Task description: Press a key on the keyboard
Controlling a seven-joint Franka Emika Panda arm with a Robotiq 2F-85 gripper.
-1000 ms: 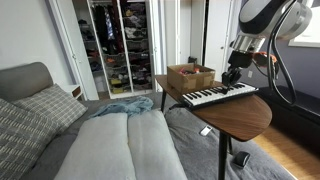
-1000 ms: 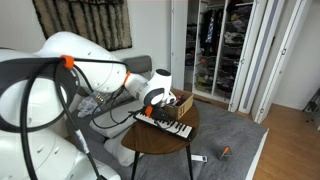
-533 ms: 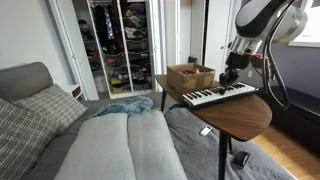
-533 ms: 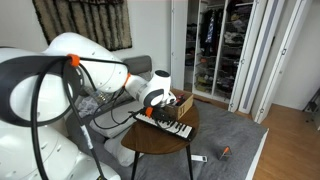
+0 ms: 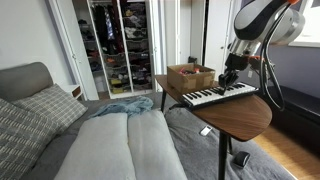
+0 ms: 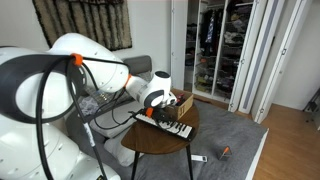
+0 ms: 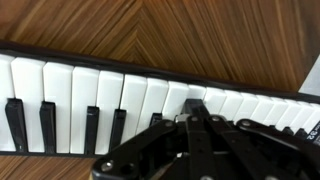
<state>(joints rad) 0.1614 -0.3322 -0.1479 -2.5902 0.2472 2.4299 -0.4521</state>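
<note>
Plainly, we see the keyboard (image 5: pixel 222 94) lying flat on a round wooden table (image 5: pixel 243 118), its row of white and black keys running along the table's length, with a brown cardboard box (image 5: pixel 190 76) standing just behind it on the same top. In both exterior views the arm reaches down over the instrument; the gripper (image 5: pixel 228 83) hangs above the middle part of the keyboard. From the opposite side we find the keyboard (image 6: pixel 170 126) again near the table (image 6: pixel 150 143) edge, the box (image 6: pixel 183 103) beside it, and the gripper (image 6: pixel 152 113) low over the keys, partly lost against the dark body of the instrument. In the wrist view the white keys (image 7: pixel 110 95) fill the frame, bare wood grain showing beyond their front edge, and the gripper (image 7: pixel 190 112) appears with its two fingers drawn together into one dark tip set over a white key close to a black one. We cannot tell whether that tip touches the key or sits just above it. Beside the table stands a grey sofa (image 5: pixel 125 145) with a checked pillow (image 5: pixel 45 105), and an open closet (image 5: pixel 118 45) fills the background.
</note>
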